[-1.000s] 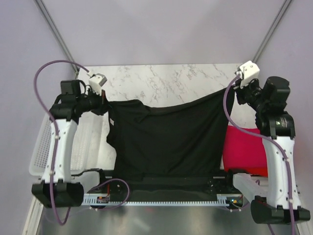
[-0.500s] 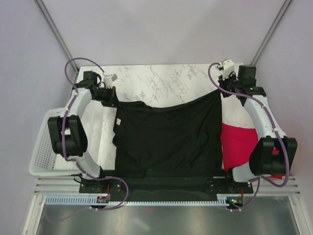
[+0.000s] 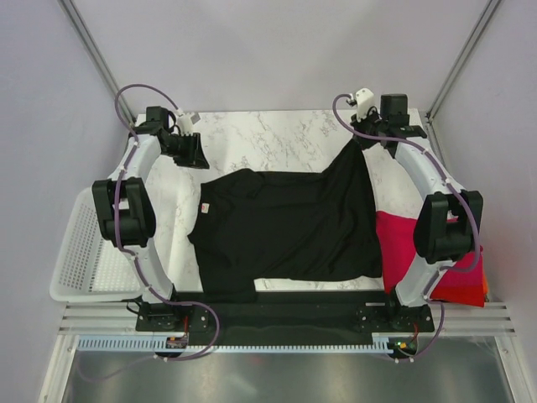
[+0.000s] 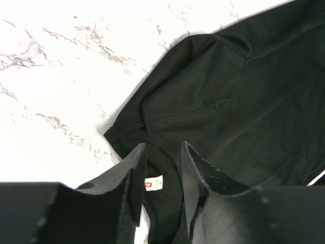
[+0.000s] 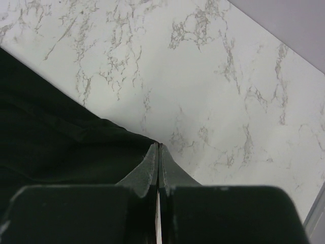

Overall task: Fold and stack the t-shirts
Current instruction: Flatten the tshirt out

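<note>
The black t-shirt (image 3: 285, 227) lies spread on the marble table, collar end to the left. My left gripper (image 3: 200, 158) is open and empty, hovering just beyond the shirt's left shoulder. In the left wrist view the shirt (image 4: 228, 101) and its white collar label (image 4: 154, 183) show between the spread fingers (image 4: 133, 173). My right gripper (image 3: 356, 144) is shut on the shirt's far right corner and holds it lifted. The right wrist view shows the cloth (image 5: 51, 132) reaching the closed fingertips (image 5: 152, 157). A folded magenta-red tee (image 3: 415, 243) lies on the right, over an orange-red one (image 3: 466, 287).
A white mesh basket (image 3: 84, 252) sits on the table's left side. Bare marble (image 3: 277, 138) lies beyond the shirt at the back. The frame's slanted posts (image 3: 92, 50) stand at the back corners. The arm bases and a cable rail (image 3: 277, 340) run along the near edge.
Both arms reached toward the far side of the table. My left gripper let go of the shirt's left shoulder, which dropped flat. My right gripper still holds its corner.
</note>
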Robot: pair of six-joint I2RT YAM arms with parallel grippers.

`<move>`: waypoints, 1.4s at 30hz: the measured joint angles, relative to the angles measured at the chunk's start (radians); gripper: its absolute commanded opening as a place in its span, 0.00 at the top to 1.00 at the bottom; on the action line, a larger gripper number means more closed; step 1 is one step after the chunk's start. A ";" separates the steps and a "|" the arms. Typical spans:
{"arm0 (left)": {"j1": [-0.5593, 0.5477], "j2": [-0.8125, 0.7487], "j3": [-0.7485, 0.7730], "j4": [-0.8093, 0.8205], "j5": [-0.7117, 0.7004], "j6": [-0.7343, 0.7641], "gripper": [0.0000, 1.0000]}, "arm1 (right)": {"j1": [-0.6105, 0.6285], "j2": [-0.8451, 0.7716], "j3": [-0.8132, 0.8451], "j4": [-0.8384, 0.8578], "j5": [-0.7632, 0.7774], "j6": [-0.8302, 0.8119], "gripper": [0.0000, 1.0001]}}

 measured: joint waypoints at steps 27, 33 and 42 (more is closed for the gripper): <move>-0.115 0.244 0.066 -0.089 -0.087 0.012 0.63 | 0.040 0.113 0.070 -0.003 0.033 -0.031 1.00; -0.110 0.201 0.051 -0.092 -0.130 0.018 0.53 | 0.040 0.113 0.070 -0.003 0.032 -0.033 1.00; -0.111 0.169 0.042 -0.093 -0.156 0.023 0.60 | 0.040 0.113 0.070 -0.003 0.032 -0.034 1.00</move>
